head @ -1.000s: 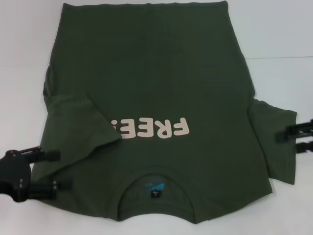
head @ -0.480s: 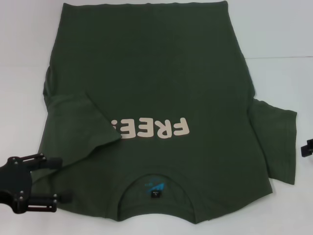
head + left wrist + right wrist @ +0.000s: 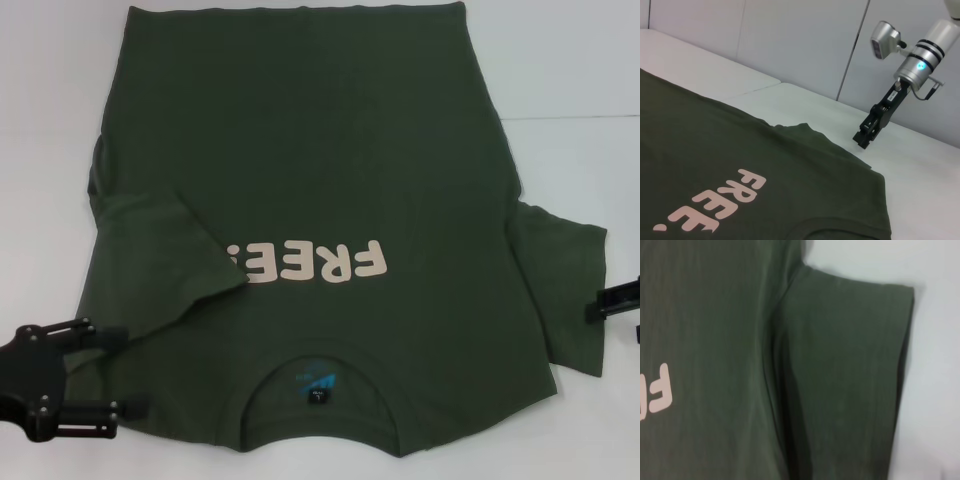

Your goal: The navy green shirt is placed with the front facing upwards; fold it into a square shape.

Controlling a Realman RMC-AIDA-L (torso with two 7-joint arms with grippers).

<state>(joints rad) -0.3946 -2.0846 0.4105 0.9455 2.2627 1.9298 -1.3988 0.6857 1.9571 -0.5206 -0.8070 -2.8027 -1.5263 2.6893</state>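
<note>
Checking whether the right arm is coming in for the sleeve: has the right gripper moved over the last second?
Yes. Against the still sleeve of the shirt, the right gripper pulled out toward the right edge, then came partly back, ending lower than a second ago.

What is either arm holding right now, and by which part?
Nothing. The left gripper sits open at the navy green shirt by its folded-in left sleeve; the right gripper hovers clear beside the flat right sleeve.

Bright, even overhead light, soft faint shadows, white table (image 3: pixel 570 80) glaring, slightly soft focus
</note>
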